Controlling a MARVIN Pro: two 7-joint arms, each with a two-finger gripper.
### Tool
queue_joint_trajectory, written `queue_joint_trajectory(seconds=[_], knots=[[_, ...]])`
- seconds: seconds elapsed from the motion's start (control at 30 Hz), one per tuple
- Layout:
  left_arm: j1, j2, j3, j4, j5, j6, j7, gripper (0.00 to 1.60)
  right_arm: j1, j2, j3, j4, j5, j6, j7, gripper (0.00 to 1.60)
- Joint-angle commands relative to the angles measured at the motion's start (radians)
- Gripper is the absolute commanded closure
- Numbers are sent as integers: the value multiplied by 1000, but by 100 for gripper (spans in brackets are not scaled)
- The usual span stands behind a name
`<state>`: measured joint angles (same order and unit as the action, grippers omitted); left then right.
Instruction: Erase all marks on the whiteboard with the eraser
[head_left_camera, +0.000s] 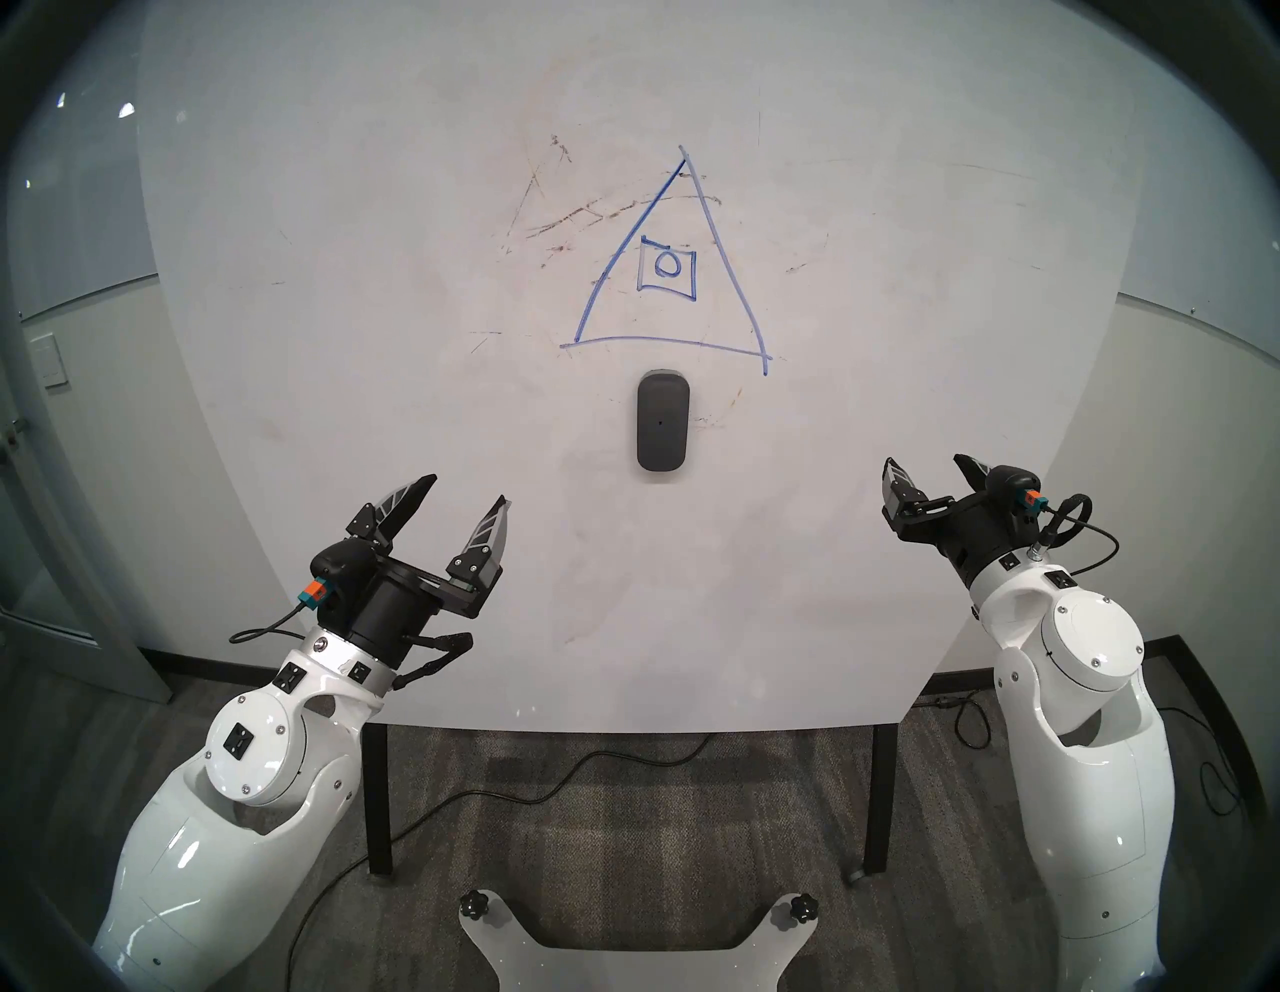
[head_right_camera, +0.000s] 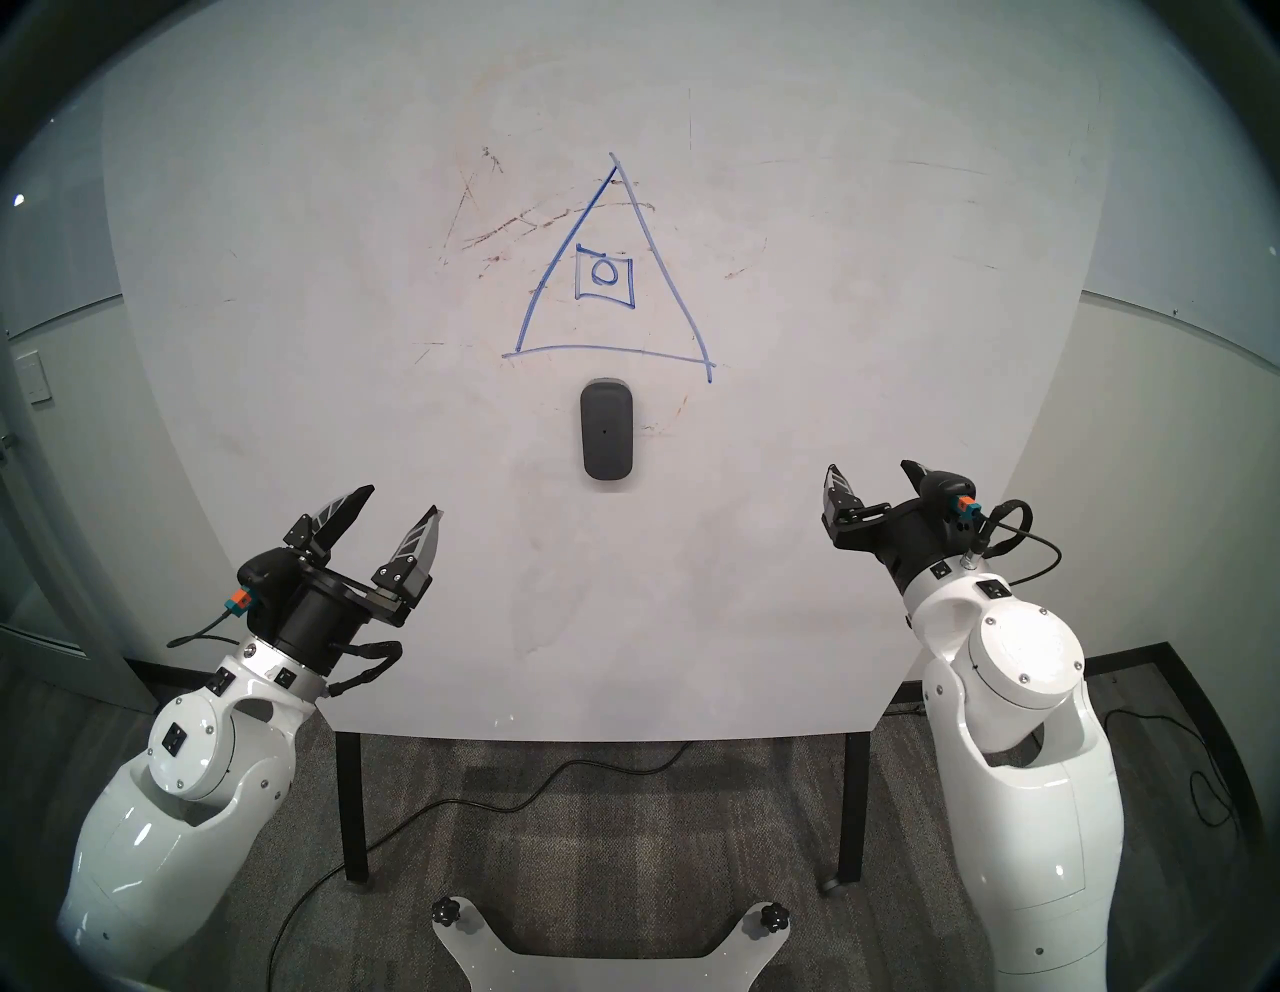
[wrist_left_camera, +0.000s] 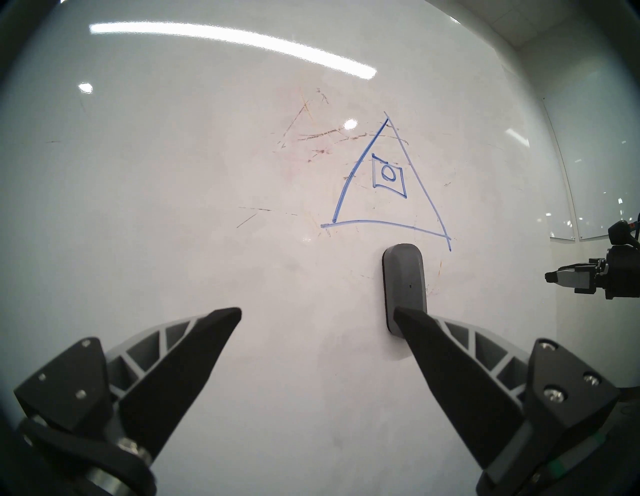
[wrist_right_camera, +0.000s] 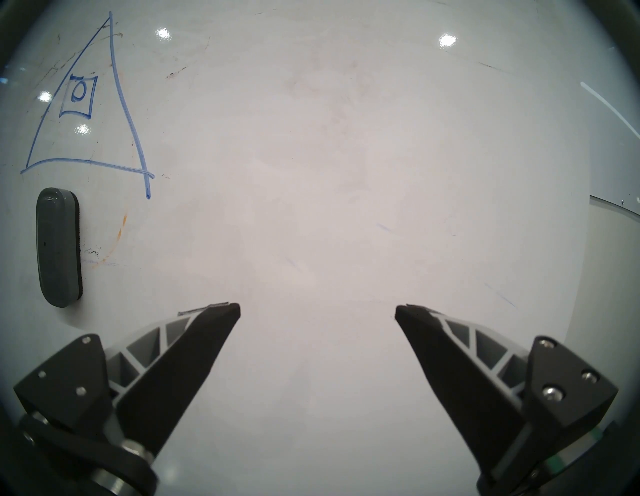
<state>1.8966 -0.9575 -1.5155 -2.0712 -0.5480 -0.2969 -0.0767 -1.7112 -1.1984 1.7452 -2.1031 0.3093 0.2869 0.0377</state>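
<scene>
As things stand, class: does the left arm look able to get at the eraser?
Probably yes. The left tool is open and empty, the eraser sits apart on the whiteboard, and nothing lies between them.

Looking like an office meeting room to me. A big glossy whiteboard on black legs is filling the middle, grey patterned carpet is showing at 6 o'clock, a wall switch plate is sitting at 9 o'clock beside a glass door, and power cables are trailing over the floor. Ceiling strip lights are reflecting off the board in the left wrist view.
</scene>
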Motion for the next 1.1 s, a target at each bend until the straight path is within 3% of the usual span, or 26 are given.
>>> queue_joint_trajectory(seconds=[0.0,0.37,1.07], knots=[[-113,-10,43,6,12,19,-8,0,6,1,-1,-18,0,-3,1,0],[-238,-71,126,54,45,75,-15,0,7,1,-1,-18,0,-3,1,0],[-463,-249,311,199,150,165,-43,0,7,1,-1,-17,0,-4,1,0]])
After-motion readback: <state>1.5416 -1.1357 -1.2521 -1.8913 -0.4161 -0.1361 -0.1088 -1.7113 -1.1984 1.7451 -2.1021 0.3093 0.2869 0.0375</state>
